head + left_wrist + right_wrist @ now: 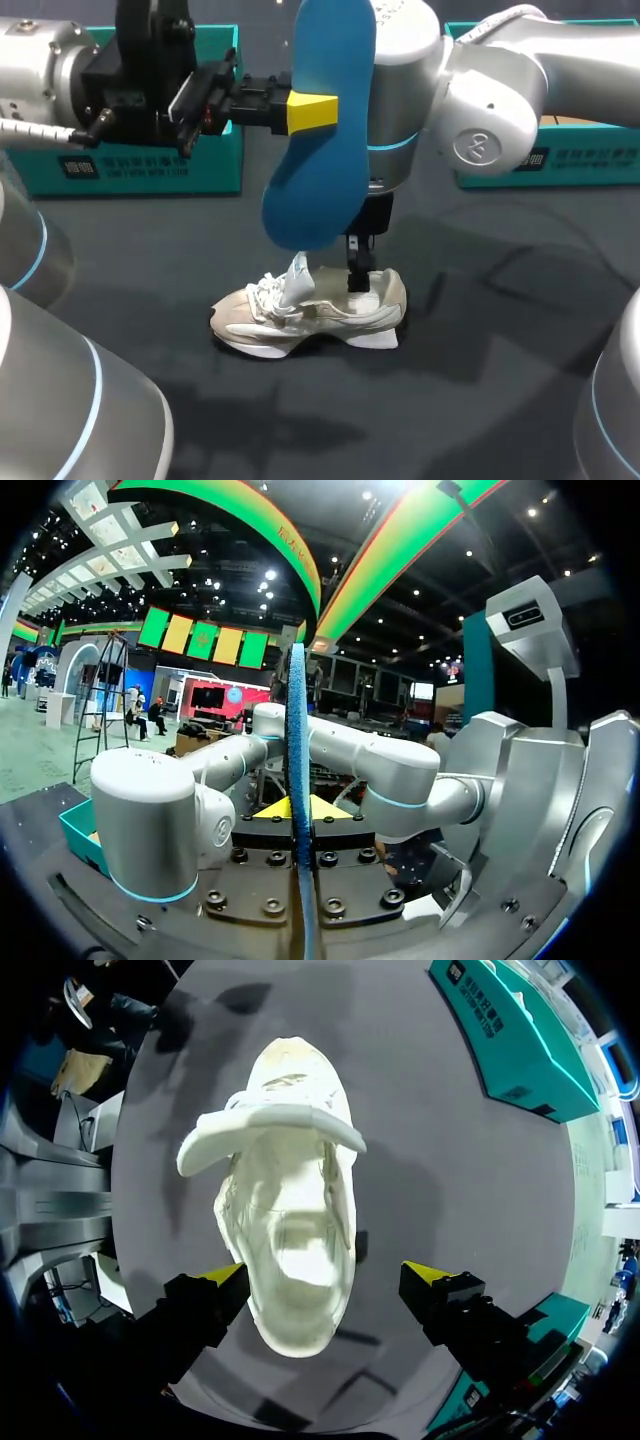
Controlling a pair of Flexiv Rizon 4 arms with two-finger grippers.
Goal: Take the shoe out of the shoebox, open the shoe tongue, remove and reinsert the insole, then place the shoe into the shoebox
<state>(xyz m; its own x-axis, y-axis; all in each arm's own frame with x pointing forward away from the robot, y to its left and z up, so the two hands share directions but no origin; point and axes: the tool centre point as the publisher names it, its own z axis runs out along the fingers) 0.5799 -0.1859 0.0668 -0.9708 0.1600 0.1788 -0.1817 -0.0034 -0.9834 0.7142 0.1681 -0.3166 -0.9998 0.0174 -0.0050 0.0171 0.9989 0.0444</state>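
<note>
Head view | left hand (322, 112) clenched on blue insole (318, 190) | right hand (325, 1275) spread wide astride shoe (290, 1200)

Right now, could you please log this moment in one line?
left gripper: shut on insole, aloft | right gripper: open over shoe heel | shoe: upright on table

You have only the desk (470, 400) to note here: a dark grey, matte top that runs from the near edge to the far edge in the head view. On its right half a thin dark line (545, 232) curves across the surface, and you cannot tell whether it is a crease or a cord. Soft shadows (290, 420) lie on the near part, left of the middle. From the right wrist view the same top reads as a plain, lighter grey.
</note>
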